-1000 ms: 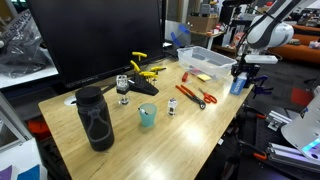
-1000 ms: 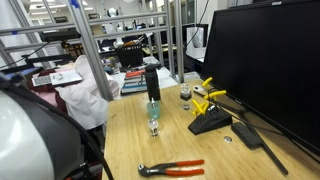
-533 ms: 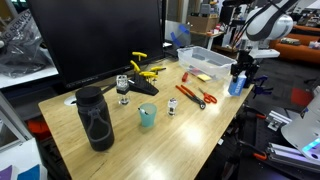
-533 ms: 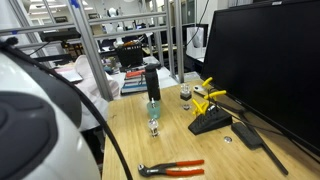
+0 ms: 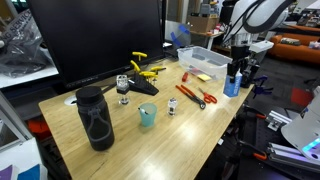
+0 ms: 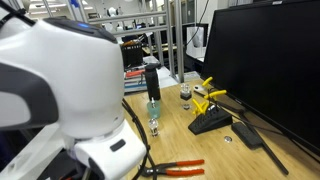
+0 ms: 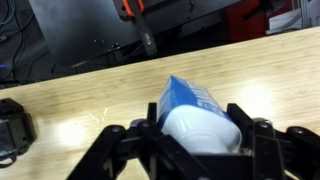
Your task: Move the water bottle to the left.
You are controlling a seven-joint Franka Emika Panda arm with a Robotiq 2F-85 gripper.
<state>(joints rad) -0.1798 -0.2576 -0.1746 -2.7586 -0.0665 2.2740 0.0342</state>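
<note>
The claw [image 7: 200, 140] is clenched on the water bottle [image 7: 188, 98], pinching it from both sides just under the cap, probably so it travels upright. The bottle is at the table [image 7: 80, 100] edge, near one clear bin [image 5: 205, 60]. Farther off lie one pair of red pliers [image 5: 192, 95], one teal cup [image 5: 147, 116] and one black bottle [image 5: 95, 118].

Cluttered lab; wooden table [image 5: 190, 125], large dark monitor [image 5: 95, 40], metal frame posts [image 6: 168, 35] behind.
</note>
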